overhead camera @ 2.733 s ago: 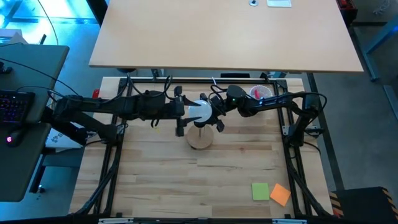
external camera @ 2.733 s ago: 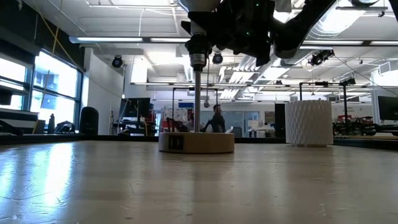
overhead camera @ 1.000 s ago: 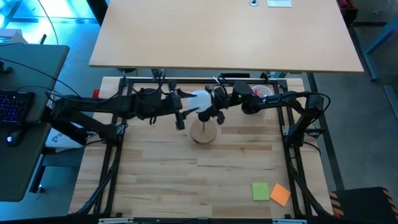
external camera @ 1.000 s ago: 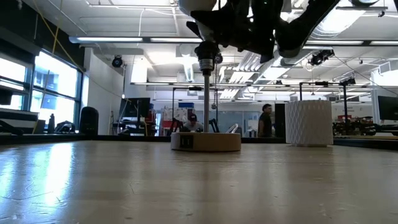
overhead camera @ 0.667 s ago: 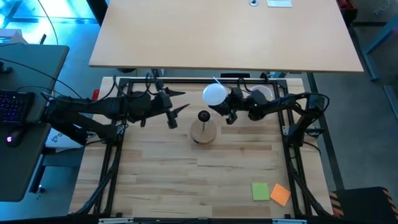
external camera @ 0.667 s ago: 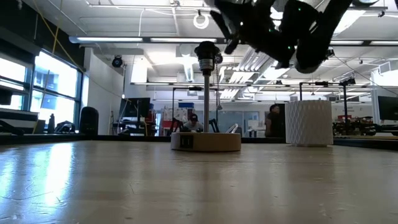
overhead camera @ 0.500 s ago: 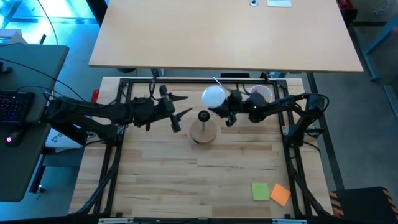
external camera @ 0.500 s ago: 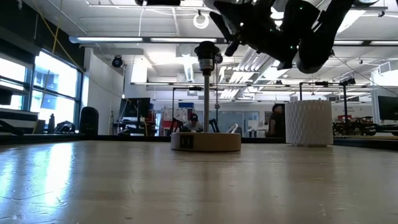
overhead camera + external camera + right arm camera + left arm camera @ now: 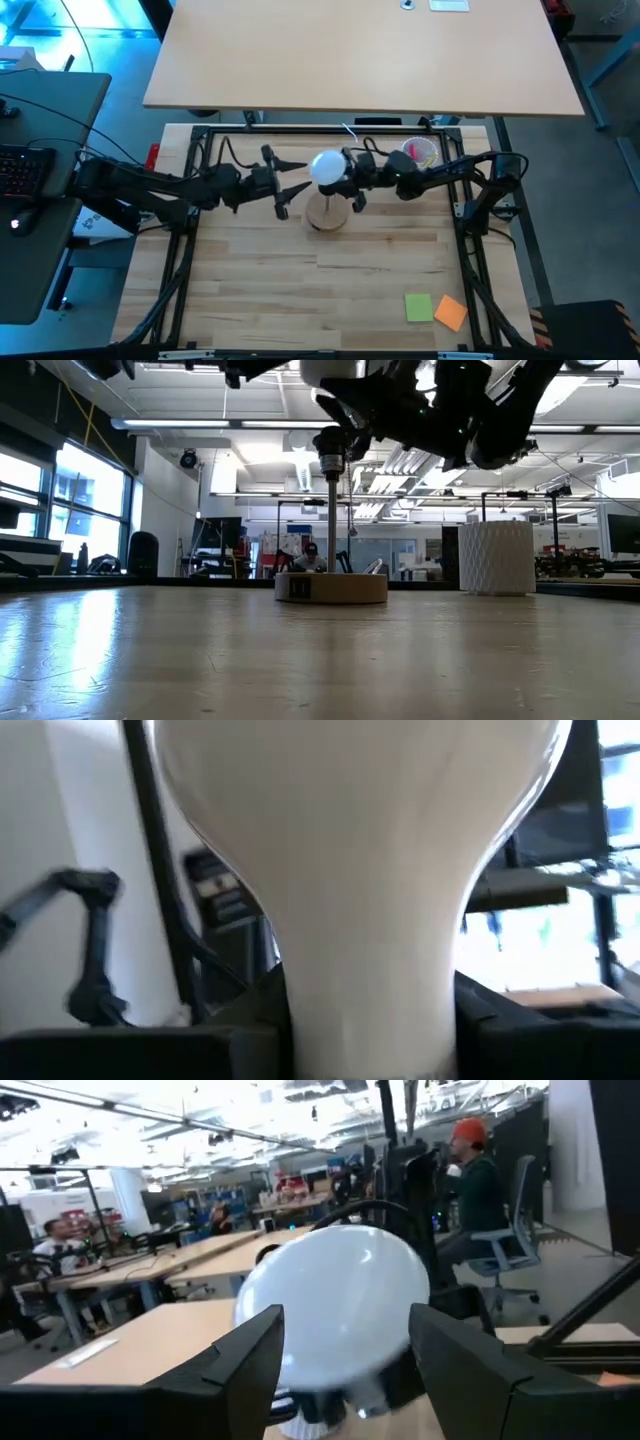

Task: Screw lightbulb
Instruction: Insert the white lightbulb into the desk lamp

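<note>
Above the tabletop (image 9: 330, 270), the right arm reaches in level, its right tool (image 9: 345, 172) pinching the lightbulb (image 9: 327, 168) directly over the wooden stand (image 9: 325, 214); the left tool (image 9: 292, 172), fingers spread, hovers just beside the bulb.

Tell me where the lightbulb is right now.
In the high view the lightbulb sits mid-table toward the far edge, held in the right gripper directly over the wooden stand; the open left gripper waits just to its left.
</note>
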